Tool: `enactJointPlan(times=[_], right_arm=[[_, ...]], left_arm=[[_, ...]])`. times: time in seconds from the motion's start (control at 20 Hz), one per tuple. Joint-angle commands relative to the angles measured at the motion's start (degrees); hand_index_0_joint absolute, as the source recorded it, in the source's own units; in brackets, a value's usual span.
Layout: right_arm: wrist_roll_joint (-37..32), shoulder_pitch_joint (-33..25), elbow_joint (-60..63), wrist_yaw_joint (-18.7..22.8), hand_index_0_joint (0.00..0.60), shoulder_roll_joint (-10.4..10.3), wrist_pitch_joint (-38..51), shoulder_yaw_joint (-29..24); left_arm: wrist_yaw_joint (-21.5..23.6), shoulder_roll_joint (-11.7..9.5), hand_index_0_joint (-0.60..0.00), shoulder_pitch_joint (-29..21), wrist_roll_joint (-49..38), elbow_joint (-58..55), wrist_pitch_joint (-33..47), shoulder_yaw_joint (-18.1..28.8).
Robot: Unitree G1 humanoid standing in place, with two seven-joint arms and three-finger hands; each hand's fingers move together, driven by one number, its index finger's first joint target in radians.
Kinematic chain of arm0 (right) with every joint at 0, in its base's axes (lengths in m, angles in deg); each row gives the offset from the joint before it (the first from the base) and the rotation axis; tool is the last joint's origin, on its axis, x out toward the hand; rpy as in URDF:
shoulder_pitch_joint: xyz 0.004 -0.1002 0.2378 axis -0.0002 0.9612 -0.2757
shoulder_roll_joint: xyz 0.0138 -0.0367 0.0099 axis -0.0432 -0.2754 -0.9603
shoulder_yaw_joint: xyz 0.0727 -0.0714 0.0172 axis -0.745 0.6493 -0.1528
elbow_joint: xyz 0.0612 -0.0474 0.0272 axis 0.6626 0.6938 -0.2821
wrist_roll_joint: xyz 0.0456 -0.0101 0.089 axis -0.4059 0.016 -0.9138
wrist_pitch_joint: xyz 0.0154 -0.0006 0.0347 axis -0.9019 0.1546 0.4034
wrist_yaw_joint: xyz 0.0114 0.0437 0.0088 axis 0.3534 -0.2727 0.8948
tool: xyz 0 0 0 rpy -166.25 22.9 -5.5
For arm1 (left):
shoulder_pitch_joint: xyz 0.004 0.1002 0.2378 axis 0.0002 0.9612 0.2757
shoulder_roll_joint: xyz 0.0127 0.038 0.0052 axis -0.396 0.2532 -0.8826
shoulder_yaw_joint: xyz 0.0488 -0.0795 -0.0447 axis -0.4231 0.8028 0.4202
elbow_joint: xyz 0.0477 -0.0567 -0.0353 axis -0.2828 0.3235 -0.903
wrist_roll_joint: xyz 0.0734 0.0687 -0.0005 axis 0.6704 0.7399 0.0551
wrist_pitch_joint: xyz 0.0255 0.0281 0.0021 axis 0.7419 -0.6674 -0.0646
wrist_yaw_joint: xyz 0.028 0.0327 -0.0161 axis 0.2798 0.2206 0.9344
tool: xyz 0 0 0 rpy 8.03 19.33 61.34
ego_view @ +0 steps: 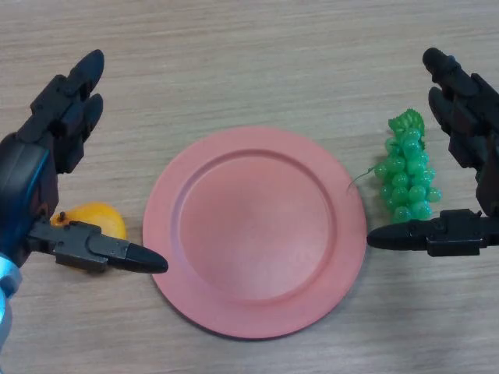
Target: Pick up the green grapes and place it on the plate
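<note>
A bunch of green grapes [407,169] lies on the wooden table just right of the pink plate [256,230], which holds nothing. My right hand [468,132] hovers around the grapes with straight fingers on their far right and the thumb below them; it is open and not gripping. My left hand [54,140] is at the left, open, with its thumb stretched toward the plate's left rim.
An orange fruit [95,220] lies on the table under my left hand, partly hidden by the thumb, just left of the plate. The wooden tabletop [257,54] stretches beyond the plate.
</note>
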Motion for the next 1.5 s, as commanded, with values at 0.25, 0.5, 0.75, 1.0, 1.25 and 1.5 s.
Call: enactJointPlan(times=[0.25, 0.5, 0.75, 1.0, 1.25, 1.5], right_arm=[[-0.10, -3.08, -1.79, 3.43, 0.000, 0.66, 7.73, -1.52], [0.99, -5.88, 4.81, 5.52, 0.000, 1.04, 11.10, -1.47], [11.63, -12.79, 26.22, 14.81, 0.000, 2.39, 23.48, -1.09], [14.91, -17.94, 43.38, 21.30, 0.000, 3.62, 30.90, -1.07], [16.17, -22.47, 58.04, 26.19, 0.000, 4.84, 33.42, -1.02], [15.91, -22.15, 59.84, 24.74, 0.450, 5.05, 33.62, -0.36]], left_arm=[[1.20, -1.66, 0.000, -0.98, -0.36, -4.20, 6.48, 2.68], [-0.01, -1.56, 0.000, -0.65, -0.05, -5.52, 4.20, 2.63], [-0.26, -1.89, 0.000, -0.92, 0.02, -5.04, 3.81, 3.60], [-0.34, -2.15, 0.000, -0.62, 0.41, -4.99, 4.64, 4.11], [-1.02, -2.27, 0.000, -0.17, -0.34, -5.94, 3.50, 5.58], [-0.30, -1.92, 0.000, 0.30, -0.51, -5.95, 4.85, 5.82]])
